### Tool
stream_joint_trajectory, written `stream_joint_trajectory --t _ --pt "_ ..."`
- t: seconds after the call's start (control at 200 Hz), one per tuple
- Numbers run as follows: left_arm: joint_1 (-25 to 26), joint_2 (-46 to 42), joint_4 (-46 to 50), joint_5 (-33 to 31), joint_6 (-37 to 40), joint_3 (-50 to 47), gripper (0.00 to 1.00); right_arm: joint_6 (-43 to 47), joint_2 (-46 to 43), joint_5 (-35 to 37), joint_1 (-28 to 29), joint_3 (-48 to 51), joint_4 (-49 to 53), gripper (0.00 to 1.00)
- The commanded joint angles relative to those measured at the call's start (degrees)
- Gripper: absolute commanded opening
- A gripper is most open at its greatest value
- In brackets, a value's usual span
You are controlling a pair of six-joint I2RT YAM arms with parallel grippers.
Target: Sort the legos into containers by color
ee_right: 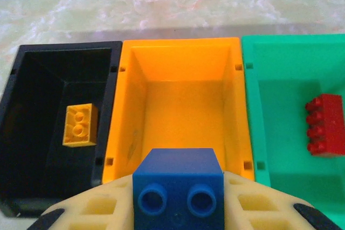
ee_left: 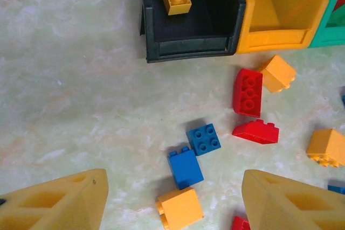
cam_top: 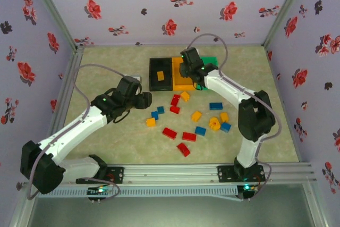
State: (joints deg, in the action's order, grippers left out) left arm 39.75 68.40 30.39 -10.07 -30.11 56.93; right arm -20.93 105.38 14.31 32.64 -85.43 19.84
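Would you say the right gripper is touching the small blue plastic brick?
Touching: the right wrist view shows the right gripper clamped on the blue brick.

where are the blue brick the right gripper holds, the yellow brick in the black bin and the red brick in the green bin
blue brick (ee_right: 178, 187), right wrist view, on its studded front face
yellow brick (ee_right: 80, 125), right wrist view, middle of its studded top
red brick (ee_right: 326, 125), right wrist view, centre of body

Your pale marbled table carries a black bin, orange bin and green bin side by side near its far edge. Red, blue and yellow bricks lie scattered across its middle.
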Motion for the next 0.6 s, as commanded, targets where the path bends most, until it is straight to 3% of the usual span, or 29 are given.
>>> stream_joint_trajectory --t 0.0,0.205,0.44,0.59 --pt "0.7 -1.8 -1.1 -0.3 -1.8 -0.1 0.67 2.3 3.8 -3.3 -1.0 -4.3 -1.3 0.28" --pt "1.0 -2.8 -0.5 -0.3 -1.5 -0.5 0.67 1.9 9.9 -4.7 -1.9 -9.2 0.3 0.31" --pt "1.0 -3.0 0.7 -0.3 -1.0 -0.3 0.69 2.1 10.2 -4.6 -2.0 -11.3 1.9 0.53" --pt "1.0 -2.8 0.5 -0.4 -0.9 -0.5 0.78 1.8 6.8 -4.9 -2.0 -8.3 1.2 0.57"
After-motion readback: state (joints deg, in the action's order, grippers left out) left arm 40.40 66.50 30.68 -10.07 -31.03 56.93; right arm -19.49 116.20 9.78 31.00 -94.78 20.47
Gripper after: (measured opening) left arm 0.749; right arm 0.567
